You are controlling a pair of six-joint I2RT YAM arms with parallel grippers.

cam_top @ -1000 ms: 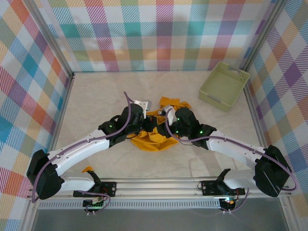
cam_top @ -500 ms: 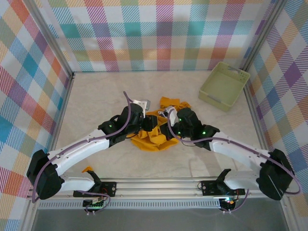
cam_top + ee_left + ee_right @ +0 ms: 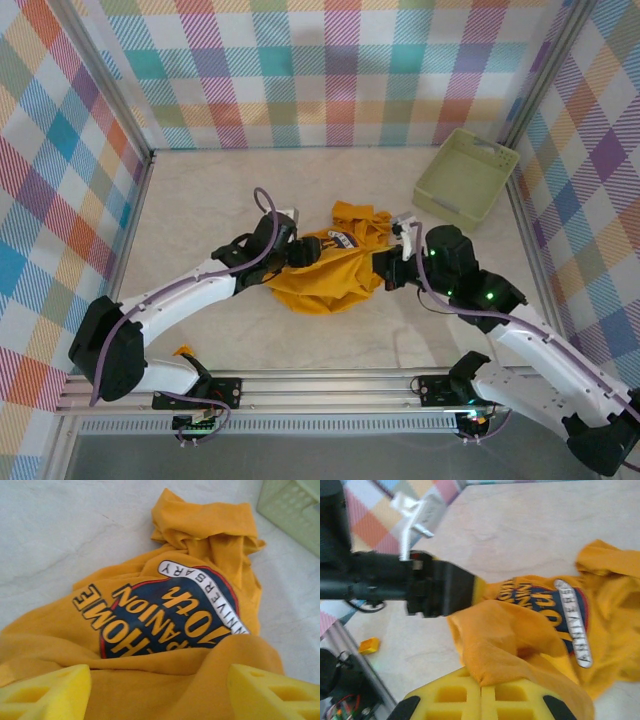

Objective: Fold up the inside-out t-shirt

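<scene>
The inside-out t-shirt (image 3: 325,282) is a mustard-orange heap at the middle of the table, with a dark blue printed patch (image 3: 170,612) facing up. My left gripper (image 3: 303,252) is moving above the heap's left edge. Its yellow fingers (image 3: 45,692) stand wide apart, so the left gripper (image 3: 160,695) is open with loose cloth lying below them. My right gripper (image 3: 389,270) is at the heap's right side. In the right wrist view this gripper (image 3: 481,695) is shut, and a fold of the shirt (image 3: 520,645) is pinched between its pads.
A pale green plastic basket (image 3: 465,176) stands at the back right, apart from the shirt, and its corner (image 3: 295,505) also shows in the left wrist view. A small orange scrap (image 3: 182,352) lies near the left arm's base. Checked walls enclose the table.
My left gripper has opened and let go of the cloth. My right gripper closed on the shirt and pulled it to the right, spreading the heap and showing the print.
</scene>
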